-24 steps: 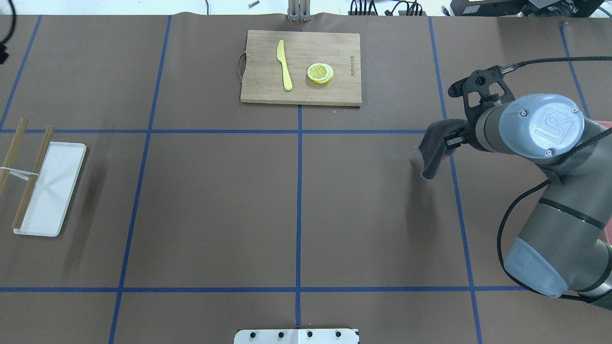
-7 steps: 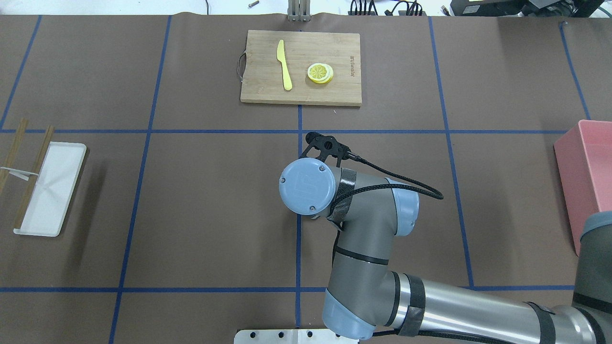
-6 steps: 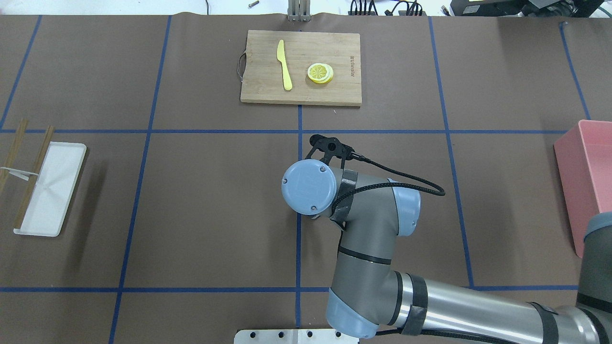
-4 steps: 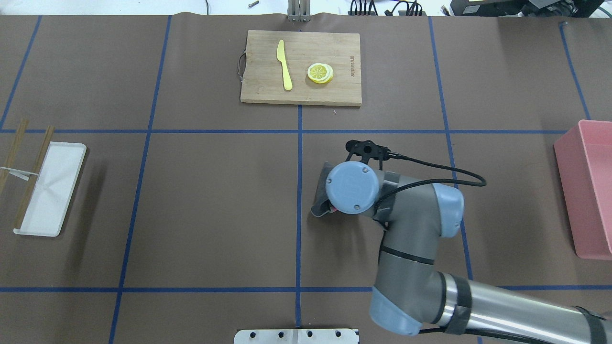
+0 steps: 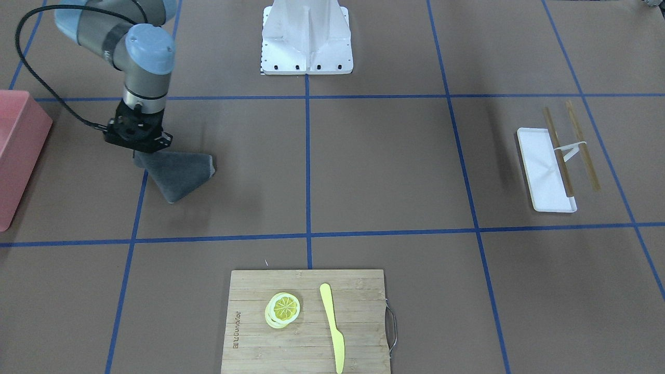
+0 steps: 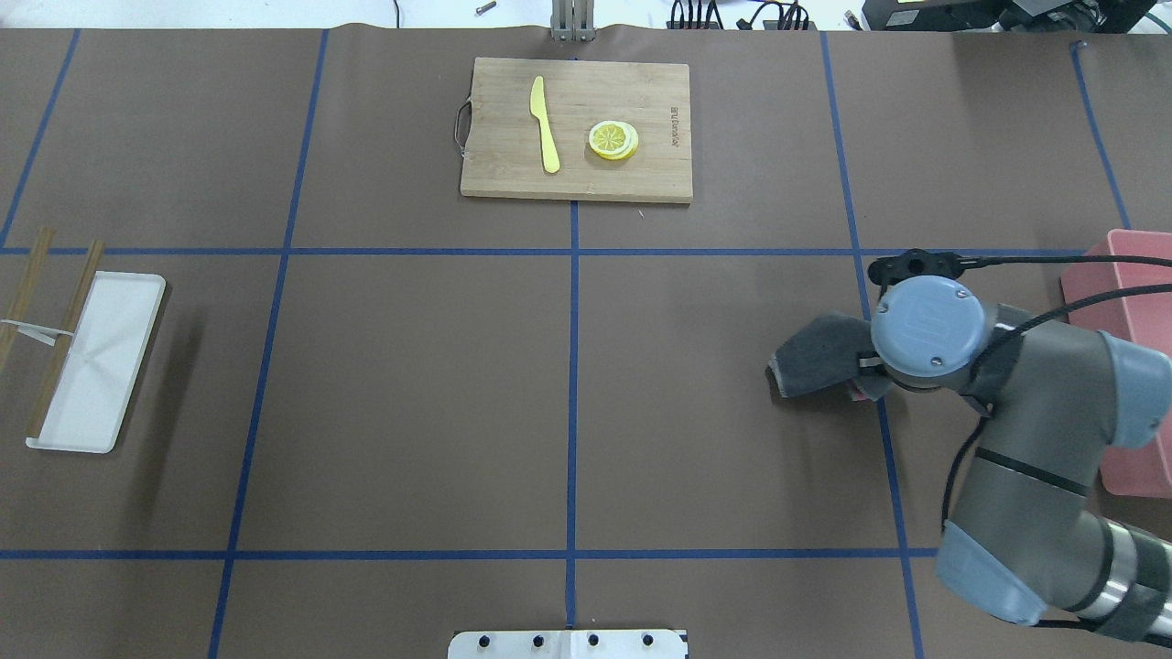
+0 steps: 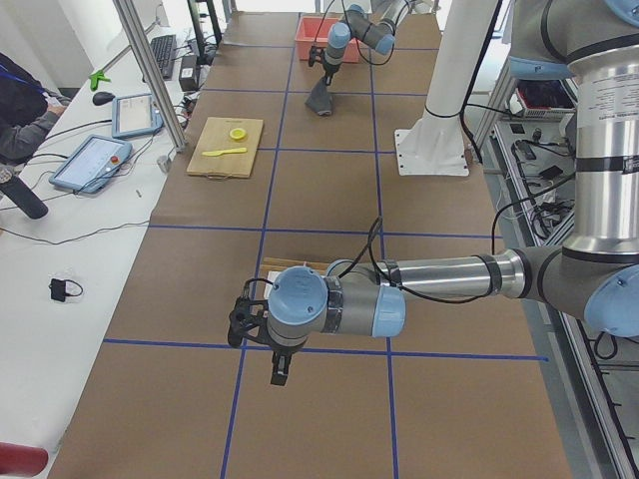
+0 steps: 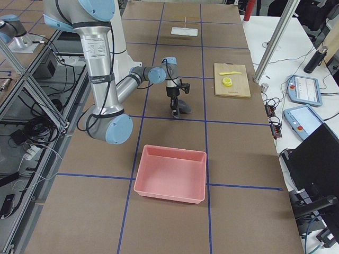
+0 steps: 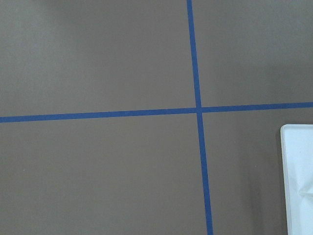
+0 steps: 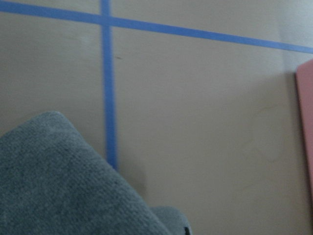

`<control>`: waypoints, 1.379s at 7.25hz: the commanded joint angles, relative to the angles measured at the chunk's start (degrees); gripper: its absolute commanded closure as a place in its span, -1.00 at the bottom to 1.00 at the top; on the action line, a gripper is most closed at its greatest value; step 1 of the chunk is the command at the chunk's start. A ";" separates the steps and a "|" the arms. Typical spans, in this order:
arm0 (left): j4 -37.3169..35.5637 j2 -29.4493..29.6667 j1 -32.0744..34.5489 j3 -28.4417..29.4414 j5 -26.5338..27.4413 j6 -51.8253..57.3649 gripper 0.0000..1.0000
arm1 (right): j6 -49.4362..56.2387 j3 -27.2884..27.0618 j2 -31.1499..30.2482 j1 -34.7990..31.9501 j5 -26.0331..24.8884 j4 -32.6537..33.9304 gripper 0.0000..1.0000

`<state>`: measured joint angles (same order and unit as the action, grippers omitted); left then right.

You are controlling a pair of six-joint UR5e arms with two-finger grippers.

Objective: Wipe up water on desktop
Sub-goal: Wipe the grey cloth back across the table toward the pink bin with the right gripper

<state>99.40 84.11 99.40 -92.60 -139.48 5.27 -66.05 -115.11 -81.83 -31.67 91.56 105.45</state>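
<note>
Grey cloth [image 5: 176, 174], soft, limp and light, drapes onto the brown surface [image 5: 384, 166] near the pink bin [image 5: 21, 156], pinched at its top corner by the closed right gripper [image 5: 141, 154], probably the best hold; for the left gripper [image 7: 279, 373] I cannot tell.

- The right arm [image 6: 1035, 403] is made of fat grey barrels, with a bare silver tube [image 6: 1112, 563] lower down.
- Pale blue round caps [image 6: 927, 320] close its joints. The one at the wrist shows small screws near its rim and a faint raised logo.
- A black cable [image 6: 1025, 261] runs loose along it, and a black bracket [image 6: 911, 266] sits at the wrist.
- Thin black rings [image 6: 1025, 462] mark the seams between segments.
- The left arm [image 7: 439, 277] looks the same: shiny metal forearm, grey joints, blue ends, dark bands, its own black lead.
- The left gripper [image 7: 278, 374] is slim and black.
- A white stand [image 5: 306, 36] with a bolted foot plate carries both.
</note>
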 commanded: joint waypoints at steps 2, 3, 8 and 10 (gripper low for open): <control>0.01 0.00 0.00 -0.04 0.00 0.00 -0.96 | 1.02 -1.71 -0.14 0.11 0.10 0.37 1.00; -0.08 0.00 0.00 -0.13 0.00 0.00 -0.96 | -9.00 0.39 5.74 4.55 1.24 0.37 1.00; -0.17 0.09 -0.09 -0.22 0.00 -0.08 -0.96 | -32.70 19.00 34.94 10.22 -0.32 -6.00 1.00; -0.08 0.00 -0.09 -0.22 0.00 -0.08 -0.96 | -37.21 24.23 39.55 11.36 -3.05 -9.30 1.00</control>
<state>99.30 84.15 99.32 -92.81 -139.48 5.18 -100.60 -93.41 -44.51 -20.93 89.65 97.82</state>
